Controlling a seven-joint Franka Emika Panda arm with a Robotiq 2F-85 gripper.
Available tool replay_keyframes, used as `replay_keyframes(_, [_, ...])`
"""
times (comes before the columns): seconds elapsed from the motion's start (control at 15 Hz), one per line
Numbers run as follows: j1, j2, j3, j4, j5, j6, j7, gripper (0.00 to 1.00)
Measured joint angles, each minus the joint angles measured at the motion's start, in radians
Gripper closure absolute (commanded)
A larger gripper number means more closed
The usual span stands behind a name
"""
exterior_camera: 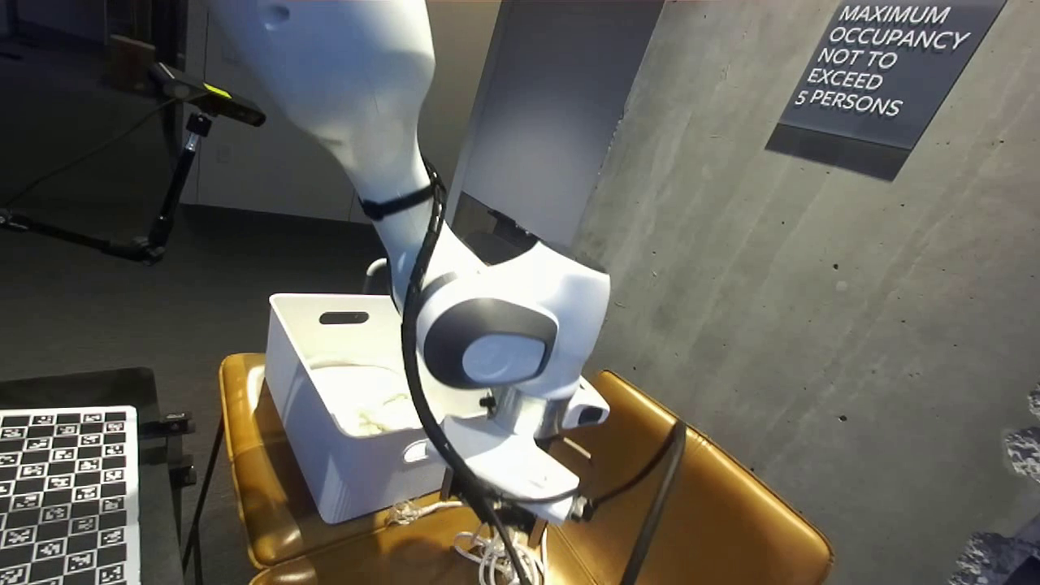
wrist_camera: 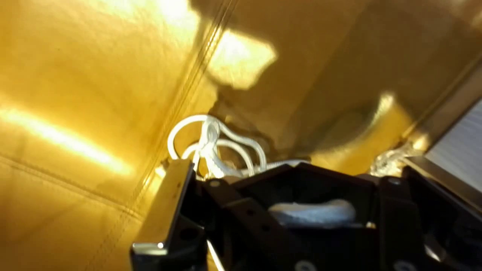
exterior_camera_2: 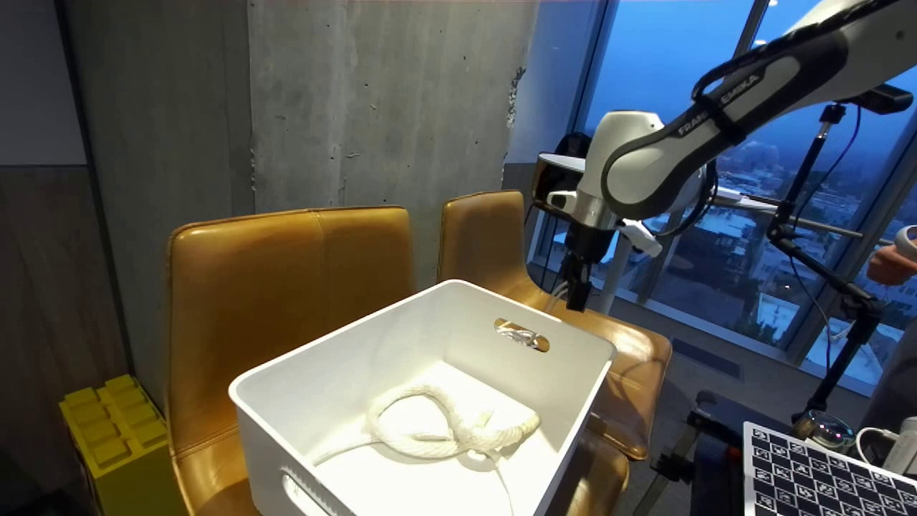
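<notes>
My gripper [wrist_camera: 296,168] is over a brown leather chair seat [wrist_camera: 94,75], its fingertips together at the bottom of the wrist view. A whitish piece of rope [wrist_camera: 312,213] shows through the hollow behind the fingertips, not held by the fingers. Looped white rope [wrist_camera: 211,145] with a knot rests on the seat just beyond them. In an exterior view, the gripper [exterior_camera_2: 575,297] points down past the bin's rim, with white cord [exterior_camera_2: 557,295] beside it. Another exterior view shows the tangled rope [exterior_camera: 504,556] below the hand, where the arm hides the fingertips.
A white bin [exterior_camera_2: 344,344] with handle slots stands on the chairs, close beside the gripper. Thick off-white rope [exterior_camera_2: 430,444] lies coiled in it. Chair backs [exterior_camera_2: 294,272] and a concrete wall [exterior_camera: 812,325] rise behind. A checkered board [exterior_camera: 69,487] is on a black stand.
</notes>
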Motion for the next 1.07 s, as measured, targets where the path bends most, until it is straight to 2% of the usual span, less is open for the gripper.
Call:
replay_keyframes(0.33, [0.062, -0.228, 0.036, -0.115, 0.004, -0.005, 0.000, 1.00])
replay_keyframes(0.6, [0.104, -0.336, 0.039, -0.170, 0.009, -0.007, 0.000, 1.00])
replay_keyframes(0.67, [0.111, -0.352, 0.039, -0.179, 0.009, -0.007, 0.000, 0.75])
replay_keyframes(0.73, [0.116, -0.363, 0.038, -0.188, 0.009, -0.003, 0.000, 0.72])
replay_keyframes(0.87, [0.117, -0.363, 0.032, -0.209, 0.019, 0.026, -0.001, 0.60])
replay_keyframes(1.07, [0.104, -0.326, 0.011, -0.240, 0.077, 0.077, -0.027, 0.38])
